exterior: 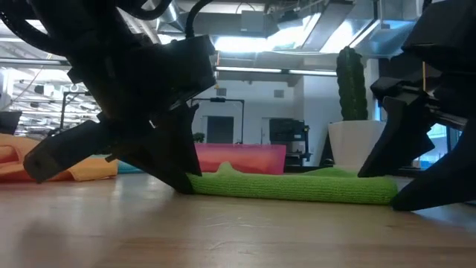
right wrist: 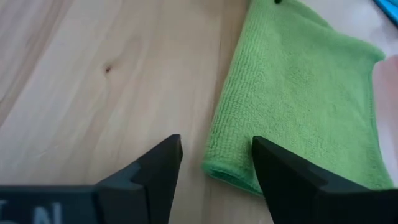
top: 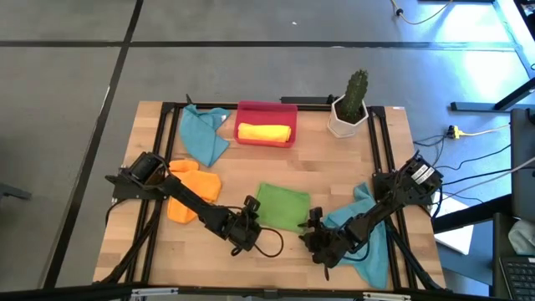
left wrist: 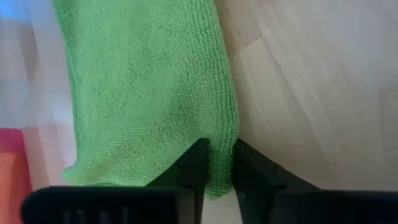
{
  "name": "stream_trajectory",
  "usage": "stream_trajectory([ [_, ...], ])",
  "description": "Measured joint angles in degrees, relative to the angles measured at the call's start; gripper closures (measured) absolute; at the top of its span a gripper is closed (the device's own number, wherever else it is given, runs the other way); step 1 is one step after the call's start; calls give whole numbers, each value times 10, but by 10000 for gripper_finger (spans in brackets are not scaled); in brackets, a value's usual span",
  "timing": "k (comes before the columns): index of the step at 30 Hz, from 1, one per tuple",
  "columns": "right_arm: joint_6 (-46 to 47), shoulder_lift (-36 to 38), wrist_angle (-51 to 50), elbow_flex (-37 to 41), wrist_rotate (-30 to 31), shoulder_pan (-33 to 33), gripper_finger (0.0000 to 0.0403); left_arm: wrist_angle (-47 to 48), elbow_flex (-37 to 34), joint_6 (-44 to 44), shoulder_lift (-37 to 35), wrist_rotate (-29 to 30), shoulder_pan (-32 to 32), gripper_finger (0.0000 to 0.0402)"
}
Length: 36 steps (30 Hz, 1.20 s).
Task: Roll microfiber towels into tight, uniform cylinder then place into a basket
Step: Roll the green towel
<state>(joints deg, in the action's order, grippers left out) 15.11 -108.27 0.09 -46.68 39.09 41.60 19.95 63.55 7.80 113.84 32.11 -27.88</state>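
The wooden table [top: 334, 167] carried a half-finished job; one yellow towel [top: 265, 132] lay rolled in the red basket [top: 266, 109]; the green towel [top: 282, 206] lay flat nearer the arms than the basket, unrolled. The left gripper [left wrist: 216, 167] pinched its corner, jaws narrow; the right gripper [right wrist: 214, 163] gaped around the opposite corner. Orange [top: 191, 191] and teal [top: 203, 134] towels waited beside it.

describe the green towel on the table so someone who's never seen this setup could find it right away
On the wooden table, look at the near middle, between the two dark arms. The green towel lies there folded flat, with the left hand pinching one near corner and the right hand open at the other. It is the only green cloth; the others are yellow, orange and teal.
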Motion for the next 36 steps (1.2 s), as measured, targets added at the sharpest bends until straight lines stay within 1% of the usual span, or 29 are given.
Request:
stream_trajectory([
  [3, 0, 0, -6, 0, 2, 0, 202, 0, -1, -19, -2, -3, -1, 371],
  [6, -1, -1, -8, 0, 6, 0, 218, -3, -2, -45, -2, 0, -6, 396],
  [9, -4, -1, -9, 1, 8, 0, 241, -3, -2, -88, -2, 3, -9, 396],
  [11, -6, -2, -10, 1, 12, 0, 255, -3, -2, -135, -2, 3, -10, 399],
  [14, -6, -2, -15, 1, 15, 0, 272, -3, -2, -184, -4, -10, -9, 400],
  [17, -6, -2, -17, 1, 16, 0, 290, -4, -2, -205, -4, -11, -14, 401],
  [20, -5, -2, -18, 2, 16, 0, 316, -5, -2, -212, -4, -11, -18, 401],
  [24, -1, -2, -18, 2, 14, 0, 370, -6, -2, -240, -6, -13, -24, 401],
  [26, 11, -3, -26, -1, 14, 2, 391, -7, -2, -270, -10, -24, -28, 401],
  [31, 40, -5, -50, -26, 10, 14, 394, -11, 0, -318, -26, -97, -42, 401],
  [36, 77, 8, -56, -50, -49, 24, 397, -6, 25, -330, -42, -154, -64, 401],
])
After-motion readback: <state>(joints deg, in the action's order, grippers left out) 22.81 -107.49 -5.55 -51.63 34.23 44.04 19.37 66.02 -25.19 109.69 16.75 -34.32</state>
